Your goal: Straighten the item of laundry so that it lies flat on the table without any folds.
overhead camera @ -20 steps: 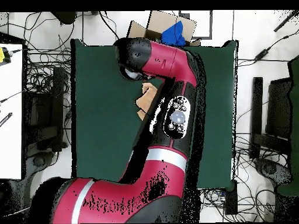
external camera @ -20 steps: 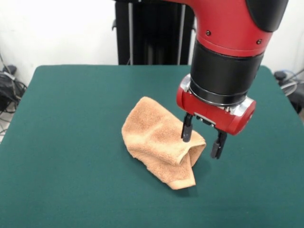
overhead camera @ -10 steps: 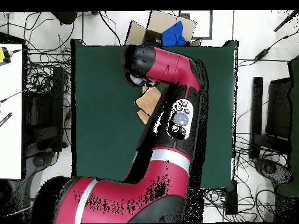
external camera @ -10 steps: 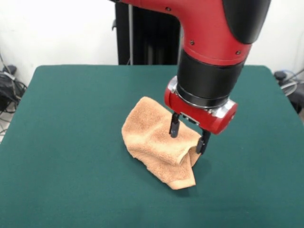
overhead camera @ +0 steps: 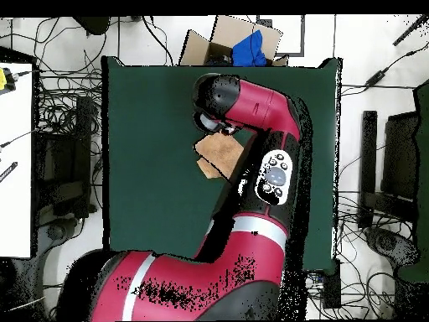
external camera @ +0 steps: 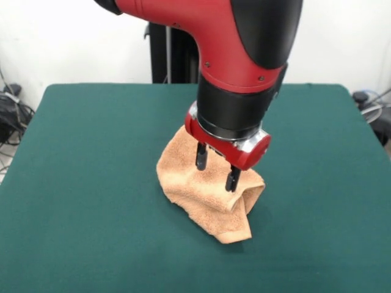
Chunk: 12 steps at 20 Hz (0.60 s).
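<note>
Dark green felt-covered table carried the crumpled peach-orange terry hand towel, directly beneath the red-and-black arm's gripper. Moments before beside its folded edge, the gripper had swung over the middle, fingers spread, gripping nothing: probably lining up a pinch.

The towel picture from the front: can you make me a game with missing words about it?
The towel is colored ____.
The table under it is dark ____.
The tool hovers over the towel with its two fingers ____.
The towel is not flat; it lies ____.

Missing words: peach-orange; green; open; folded
</note>
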Available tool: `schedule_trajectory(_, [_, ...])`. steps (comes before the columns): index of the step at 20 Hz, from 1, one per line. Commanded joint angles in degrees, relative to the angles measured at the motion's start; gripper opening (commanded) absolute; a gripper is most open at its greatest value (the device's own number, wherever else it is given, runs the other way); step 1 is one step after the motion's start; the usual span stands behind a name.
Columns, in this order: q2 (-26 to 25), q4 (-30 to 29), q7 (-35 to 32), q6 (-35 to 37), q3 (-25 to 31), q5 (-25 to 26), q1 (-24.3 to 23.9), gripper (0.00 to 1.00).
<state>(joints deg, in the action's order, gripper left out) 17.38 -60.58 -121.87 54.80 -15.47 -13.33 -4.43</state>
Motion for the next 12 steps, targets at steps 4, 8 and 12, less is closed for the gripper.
schedule_trajectory(4, [-0.9, -8.8, -1.5, -4.1, 4.3, 3.8, 0.3, 1.00])
schedule_trajectory(8, [-0.7, -8.7, -2.8, -4.1, 4.3, 3.1, 0.9, 1.00])
schedule_trajectory(12, [-0.4, -9.5, -4.4, -4.8, 4.9, 1.9, 1.4, 1.00])
